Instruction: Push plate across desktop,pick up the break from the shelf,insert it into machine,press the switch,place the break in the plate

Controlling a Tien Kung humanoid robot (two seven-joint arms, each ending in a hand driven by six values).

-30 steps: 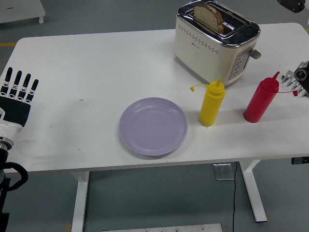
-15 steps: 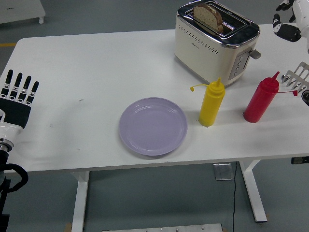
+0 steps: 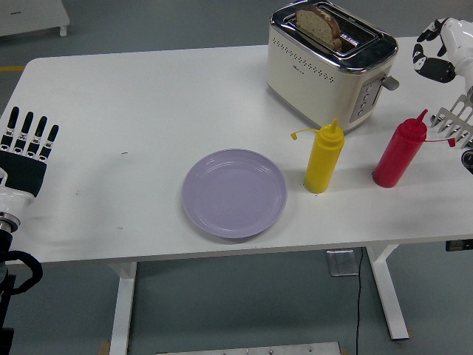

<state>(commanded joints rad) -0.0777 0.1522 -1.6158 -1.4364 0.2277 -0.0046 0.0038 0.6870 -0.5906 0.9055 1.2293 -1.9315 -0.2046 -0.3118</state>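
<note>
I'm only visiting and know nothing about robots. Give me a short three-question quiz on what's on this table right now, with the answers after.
1. True or false: the slice of bread is lying on the purple plate.
2. Which bottle stands nearer the plate? A) the yellow bottle B) the red bottle
3. Fill in: the left hand rests at the table's left edge with its fingers ____ and holding nothing.

Key
1. False. The bread stands in a slot of the cream toaster; the plate holds nothing.
2. A. The yellow bottle stands just right of the plate, the red one further right.
3. Spread out straight. The right hand is up by the toaster's right side.
</note>
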